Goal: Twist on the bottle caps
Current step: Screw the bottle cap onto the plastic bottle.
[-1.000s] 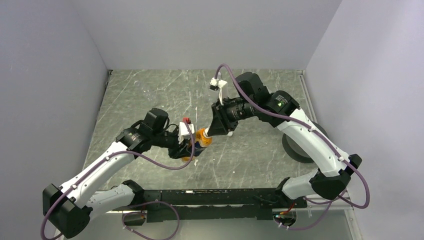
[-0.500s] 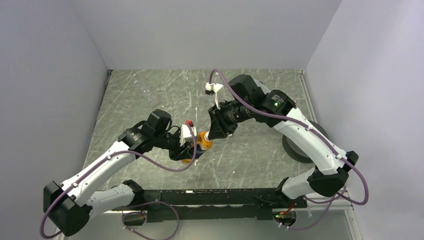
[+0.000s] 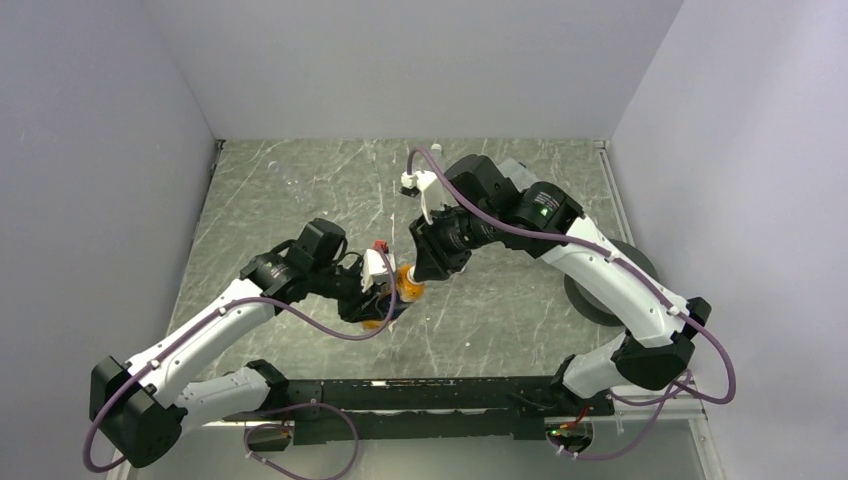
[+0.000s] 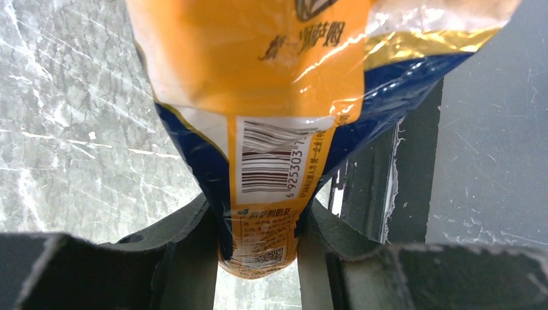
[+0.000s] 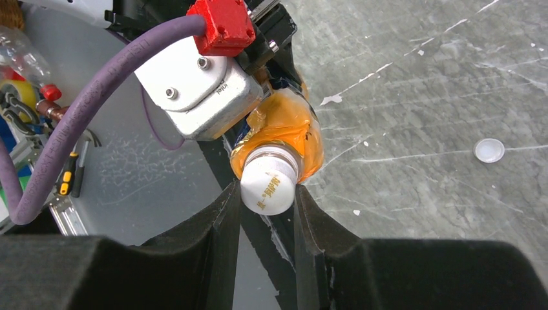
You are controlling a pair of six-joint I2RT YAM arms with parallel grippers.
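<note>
In the left wrist view my left gripper [image 4: 258, 255] is shut on the lower end of a small orange bottle [image 4: 258, 77] with an orange and blue label and a barcode. It holds the bottle tilted above the table, near the middle [image 3: 404, 285]. A white bottle cap [image 5: 270, 184] sits on the bottle's neck. My right gripper [image 5: 266, 194] is shut on that cap, one finger on each side. In the top view the two grippers meet, left gripper [image 3: 383, 298] below, right gripper [image 3: 418, 272] above it.
A loose white cap [image 5: 489, 150] lies on the marbled table [image 3: 500, 310] to the right of the bottle. A large black disc [image 3: 598, 292] lies under the right arm near the right wall. The black rail [image 3: 430, 395] of the arm bases runs along the near edge.
The right arm has shifted a little left and its wrist has turned while shut on the cap. The left arm and the bottle have hardly moved.
</note>
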